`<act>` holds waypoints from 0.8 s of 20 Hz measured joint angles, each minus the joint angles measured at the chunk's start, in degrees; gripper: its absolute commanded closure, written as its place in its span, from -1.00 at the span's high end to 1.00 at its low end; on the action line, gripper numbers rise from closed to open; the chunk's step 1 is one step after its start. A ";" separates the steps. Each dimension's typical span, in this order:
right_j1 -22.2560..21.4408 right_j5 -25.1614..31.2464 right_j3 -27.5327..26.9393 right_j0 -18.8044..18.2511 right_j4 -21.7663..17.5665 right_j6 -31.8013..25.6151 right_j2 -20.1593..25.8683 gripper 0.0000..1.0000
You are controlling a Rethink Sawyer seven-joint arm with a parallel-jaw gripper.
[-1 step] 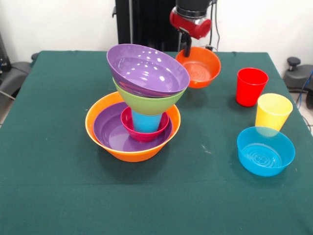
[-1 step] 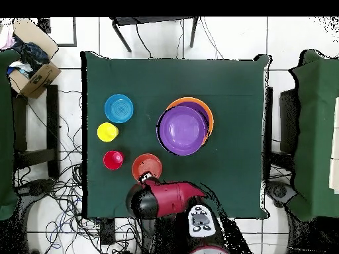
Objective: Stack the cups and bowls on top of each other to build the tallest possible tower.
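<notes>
Tower (image 1: pixel 134 110): left of centre in the front view; the large orange bowl (image 1: pixel 128 149) is the base, a purple bowl (image 1: pixel 111 132) nests inside it, then a small pink-red bowl (image 1: pixel 142 133), with the blue cup (image 1: pixel 145 121) standing in that.
Top of tower: a lime green bowl (image 1: pixel 149 103) sits on the blue cup, and a second purple bowl (image 1: pixel 146 68) rests in it, tilted toward the camera; the narrow cup gives little support, which likely explains the lean.
End effector (image 1: pixel 186 45): at the top of the front view, hanging at the rim of the small orange bowl (image 1: pixel 198 66); it grips the rim.
Small orange bowl: appears tipped up toward the camera, probably the next piece for the tower.
Unused pieces: red cup (image 1: pixel 251 85), yellow cup (image 1: pixel 273 111) and small blue bowl (image 1: pixel 265 151) stand on the right of the worktop (image 1: pixel 49 186), clear of the tower.
Overhead view: the purple bowl (image 2: pixel 181 130) hides most of the tower; the arm (image 2: pixel 173 199) reaches in from the bottom.
Risk: adding weight to the tilted top could topple it.
</notes>
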 measured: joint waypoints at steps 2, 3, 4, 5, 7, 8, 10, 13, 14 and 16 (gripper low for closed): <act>-0.69 0.44 0.01 -0.33 -0.01 0.00 0.34 -1.00; -0.83 0.48 0.02 -0.42 -0.01 0.00 0.47 -1.00; -0.98 0.52 0.02 -0.51 -0.01 0.00 0.61 -1.00; -1.26 0.51 0.01 -0.70 0.01 0.00 0.90 -1.00; -1.41 0.51 0.02 -0.98 0.01 0.00 1.35 -1.00; -1.37 0.51 0.12 -1.35 0.15 0.00 1.88 -1.00; -1.34 0.51 0.33 -1.65 0.31 0.00 2.41 -1.00; -1.73 0.51 1.55 -2.74 1.23 0.00 4.57 -1.00; -2.19 0.59 2.11 -3.13 1.74 0.00 5.39 -1.00; -3.28 0.89 3.23 -3.96 2.86 0.00 7.04 -1.00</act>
